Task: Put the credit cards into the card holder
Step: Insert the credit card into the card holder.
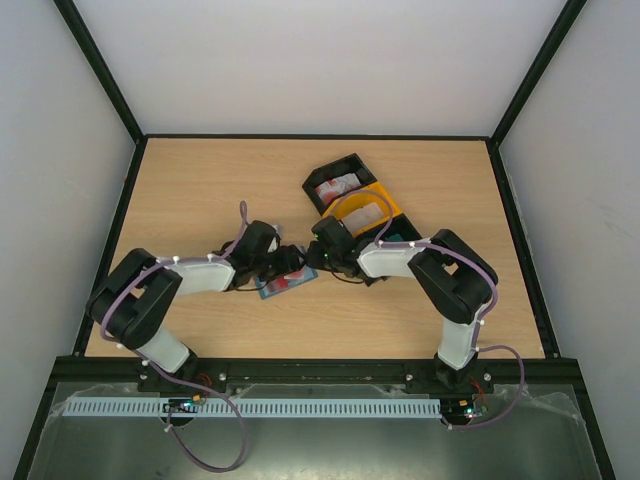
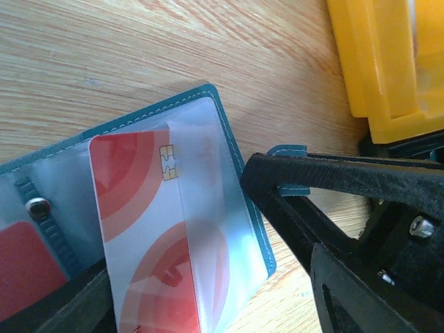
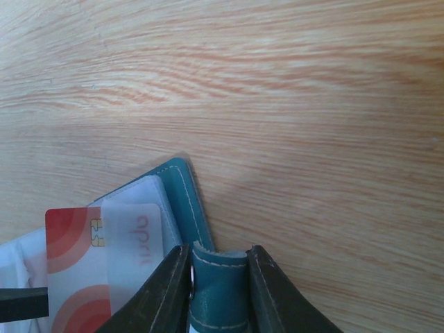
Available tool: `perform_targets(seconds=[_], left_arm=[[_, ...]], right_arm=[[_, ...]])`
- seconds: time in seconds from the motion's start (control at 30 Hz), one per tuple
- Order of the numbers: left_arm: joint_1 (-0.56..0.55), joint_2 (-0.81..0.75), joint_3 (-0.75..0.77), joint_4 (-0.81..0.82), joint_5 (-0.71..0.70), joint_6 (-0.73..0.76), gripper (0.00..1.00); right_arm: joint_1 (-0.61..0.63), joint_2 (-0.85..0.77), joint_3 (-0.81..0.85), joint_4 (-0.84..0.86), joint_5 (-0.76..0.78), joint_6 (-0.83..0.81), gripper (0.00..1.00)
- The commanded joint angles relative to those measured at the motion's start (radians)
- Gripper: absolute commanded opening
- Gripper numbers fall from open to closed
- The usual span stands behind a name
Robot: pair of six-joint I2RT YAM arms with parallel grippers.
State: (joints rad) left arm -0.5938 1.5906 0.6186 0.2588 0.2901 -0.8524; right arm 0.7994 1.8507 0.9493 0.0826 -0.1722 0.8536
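The card holder point(image 2: 239, 201) lies open on the tabletop point(image 3: 291, 90), just near and left of the yellow bin point(image 2: 378, 62) and black bin point(image 1: 335, 172). The right pincer point(image 3: 218, 260) is clamped narrow on the holder's teal strap. A red-and-white credit card point(image 2: 139, 229) sits partway under the clear right pocket, its left strip bare. Another red card point(image 2: 21, 267) shows in the left pocket. The left pincer point(image 1: 290, 263) hovers over the holder; it is well open.

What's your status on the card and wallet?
Right gripper shut on strap of teal-blue folding wallet. Left gripper beside red-and-white plastic card, open. Card partway into clear pocket. Path unobstructed.
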Motion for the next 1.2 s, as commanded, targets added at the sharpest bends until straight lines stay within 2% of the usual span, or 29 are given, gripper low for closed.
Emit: perform_targets(seconds=[0.0,0.23,0.53,0.97,1.17], left_arm=[[-0.018,-0.035,0.043,-0.193,-0.072,-0.003,0.72],[-0.02,-0.084,0.064,-0.311,-0.14,-0.038,0.79],[-0.021,-0.114,0.068,-0.372,-0.181,-0.062,0.83],[-0.04,-0.044,0.059,-0.345,-0.142,-0.054,0.78],[-0.043,-0.051,0.058,-0.313,-0.11,-0.055,0.7]], right_arm=[[0.015,0.009,-0.041,-0.054,-0.093,-0.002,0.22],[0.014,0.01,-0.062,-0.021,-0.139,0.003,0.22],[0.013,0.019,-0.067,-0.003,-0.165,-0.001,0.22],[0.014,0.036,-0.069,0.027,-0.229,-0.013,0.22],[0.014,0.038,-0.07,0.037,-0.24,-0.008,0.22]])
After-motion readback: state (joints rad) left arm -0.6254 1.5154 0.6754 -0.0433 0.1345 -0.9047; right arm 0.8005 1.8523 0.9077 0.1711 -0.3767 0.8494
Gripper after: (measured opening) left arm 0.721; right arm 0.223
